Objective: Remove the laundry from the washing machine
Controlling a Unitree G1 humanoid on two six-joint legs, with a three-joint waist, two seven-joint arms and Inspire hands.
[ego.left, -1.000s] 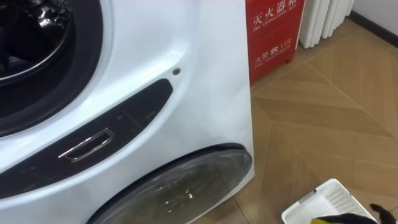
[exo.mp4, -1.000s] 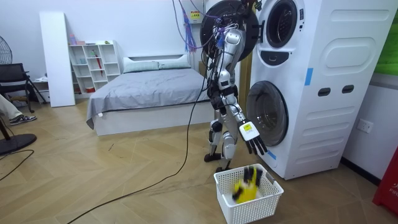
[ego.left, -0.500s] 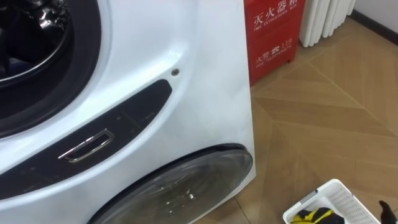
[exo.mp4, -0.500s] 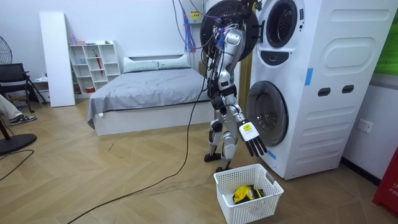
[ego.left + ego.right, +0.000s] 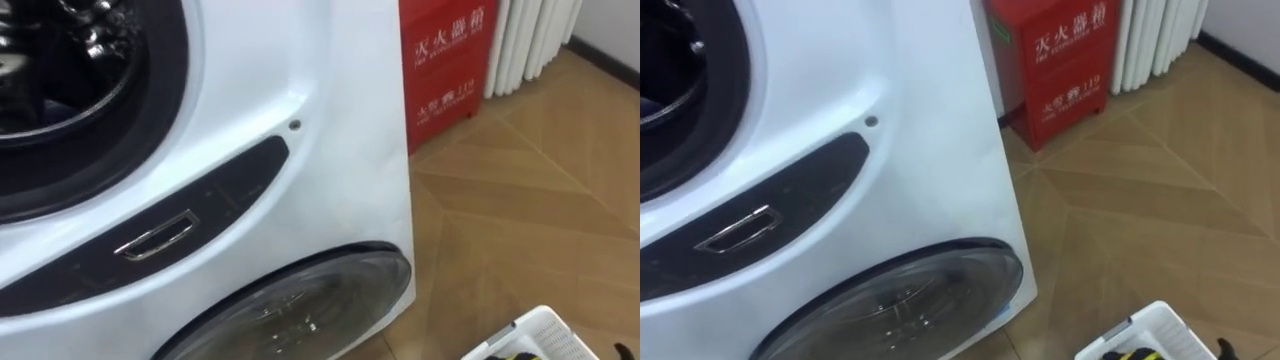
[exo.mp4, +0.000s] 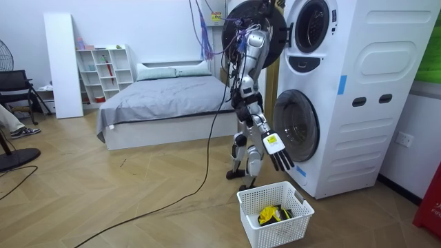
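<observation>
I stand facing two stacked white washing machines. The upper drum opening (image 5: 60,90) is dark, and its round door (image 6: 256,17) hangs open behind my head. A yellow and black garment (image 6: 274,214) lies in the white laundry basket (image 6: 272,233) on the floor by my feet. A corner of that basket (image 5: 535,335) shows at the lower right of the left eye view. My right hand (image 6: 278,153) hangs open just above the basket, fingers straight and pointing down, holding nothing.
The lower machine's glass door (image 5: 300,310) is closed. A red cabinet (image 5: 445,60) and a white radiator (image 5: 530,40) stand to the right of the machines. Behind me are a bed (image 6: 165,96), white shelves (image 6: 103,69) and open wooden floor.
The yellow garment, falling a second ago, has come to rest in the basket. My right hand has lifted slightly, and my head camera has tilted up, so the basket has slid lower.
</observation>
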